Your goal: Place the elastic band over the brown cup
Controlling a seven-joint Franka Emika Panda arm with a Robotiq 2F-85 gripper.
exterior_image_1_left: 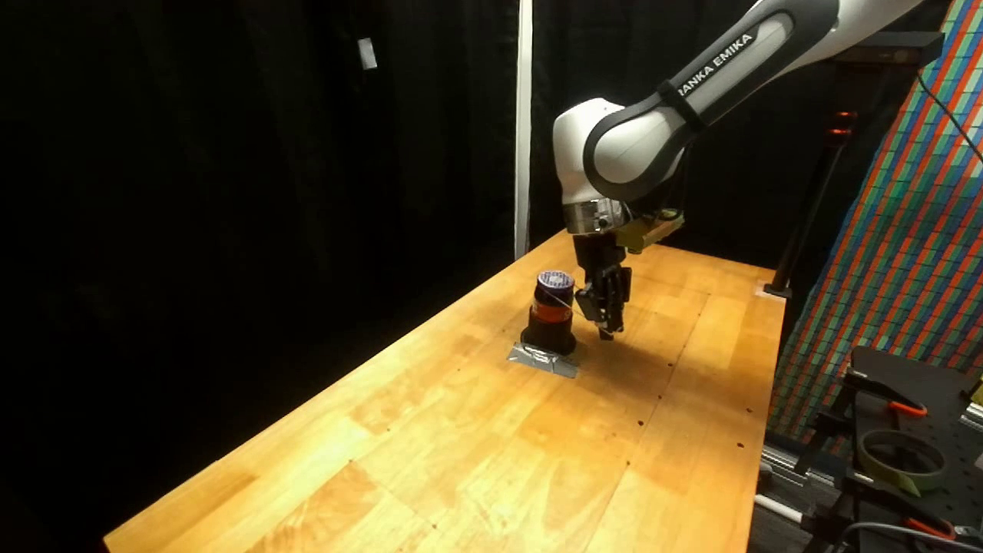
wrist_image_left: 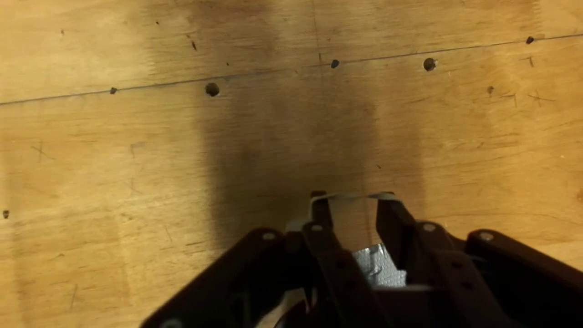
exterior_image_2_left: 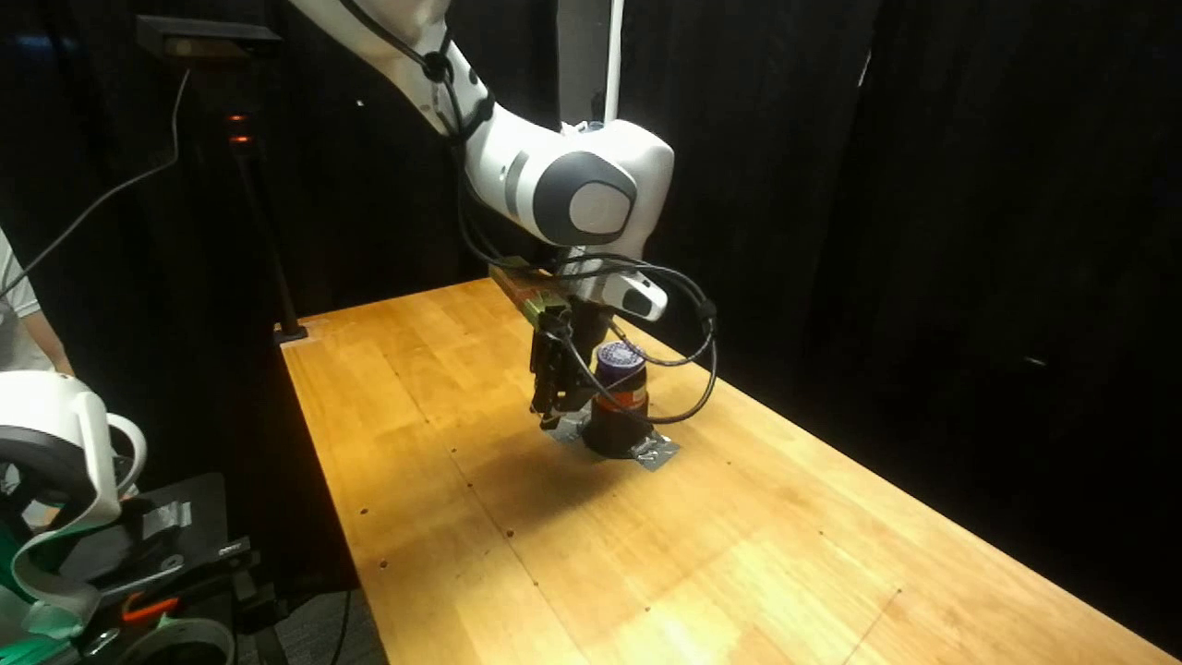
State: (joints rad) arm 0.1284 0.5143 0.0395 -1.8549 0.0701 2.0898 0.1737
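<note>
The brown cup [exterior_image_1_left: 554, 313] stands upright on the wooden table, dark above and below with a reddish-orange middle; it also shows in an exterior view [exterior_image_2_left: 621, 397], partly behind a cable. My gripper [exterior_image_1_left: 609, 330] points down close beside it, fingertips well above the table. In the wrist view my gripper [wrist_image_left: 353, 197] has its fingers apart. The pale elastic band [wrist_image_left: 350, 196] is stretched across both fingertips. In an exterior view a thin strand of the band [exterior_image_1_left: 558, 300] crosses the cup's upper side toward the gripper. The band's far side is hidden.
Grey tape [exterior_image_1_left: 542, 361] lies at the cup's base on the table [exterior_image_1_left: 476, 468]; it also shows in the wrist view [wrist_image_left: 381, 268]. A black cable loop [exterior_image_2_left: 711, 356] hangs from the arm in front of the cup. A side cart [exterior_image_1_left: 914, 376] holds a tape roll [exterior_image_1_left: 905, 485].
</note>
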